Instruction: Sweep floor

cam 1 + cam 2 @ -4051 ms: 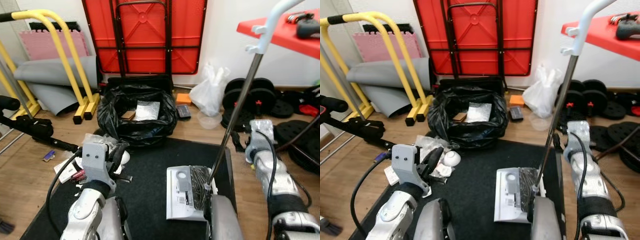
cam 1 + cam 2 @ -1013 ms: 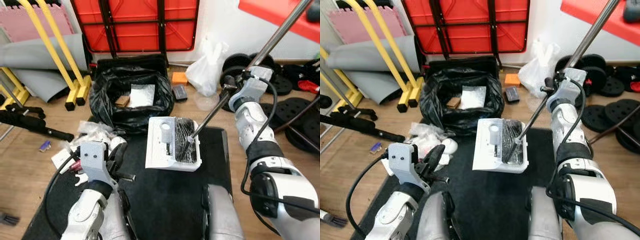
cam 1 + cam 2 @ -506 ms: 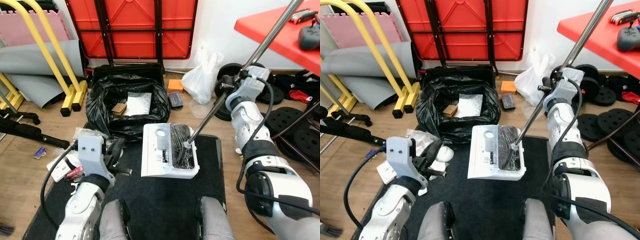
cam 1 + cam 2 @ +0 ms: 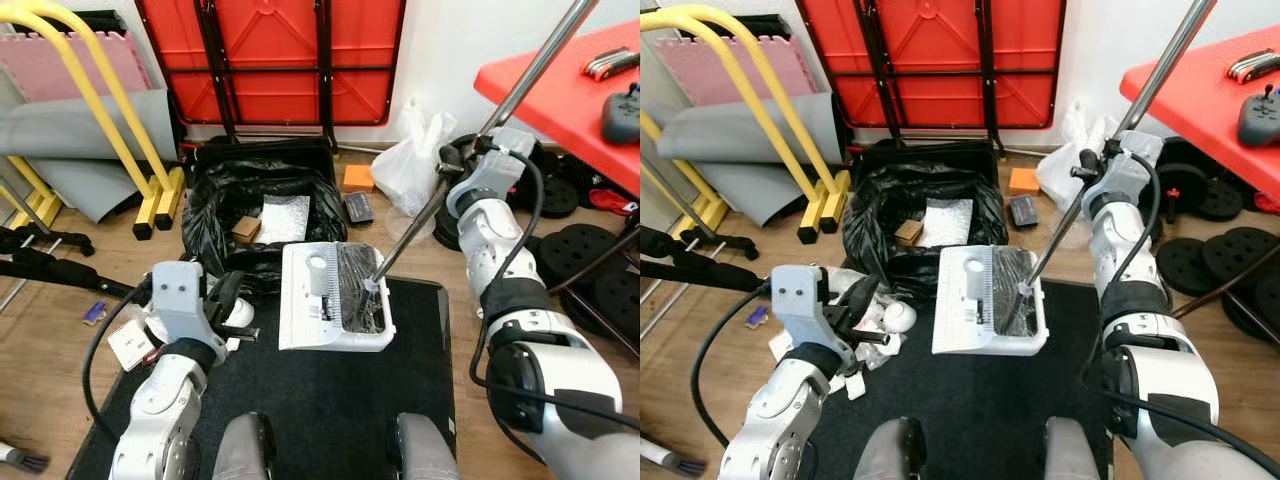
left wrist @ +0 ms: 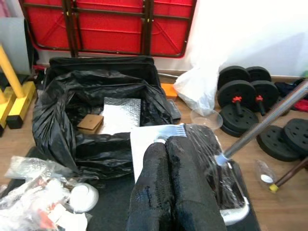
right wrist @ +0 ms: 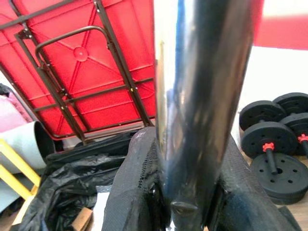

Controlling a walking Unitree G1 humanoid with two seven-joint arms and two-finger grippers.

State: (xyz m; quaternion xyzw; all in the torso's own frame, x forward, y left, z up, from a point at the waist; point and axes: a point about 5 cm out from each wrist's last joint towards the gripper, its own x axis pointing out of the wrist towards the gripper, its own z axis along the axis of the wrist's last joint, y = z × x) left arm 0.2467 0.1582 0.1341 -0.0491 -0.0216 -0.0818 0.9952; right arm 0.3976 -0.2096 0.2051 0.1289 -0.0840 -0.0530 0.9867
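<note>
Just near of the bag, the dustpan hangs on its pole, clamped by the right tool; left tool closed, empty, beside litter.

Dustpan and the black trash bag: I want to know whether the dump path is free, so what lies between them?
Nothing lies between: in the left eye view the white dustpan hangs right at the trash bag near rim, overlapping it, carried by the right gripper on its metal pole.
</note>
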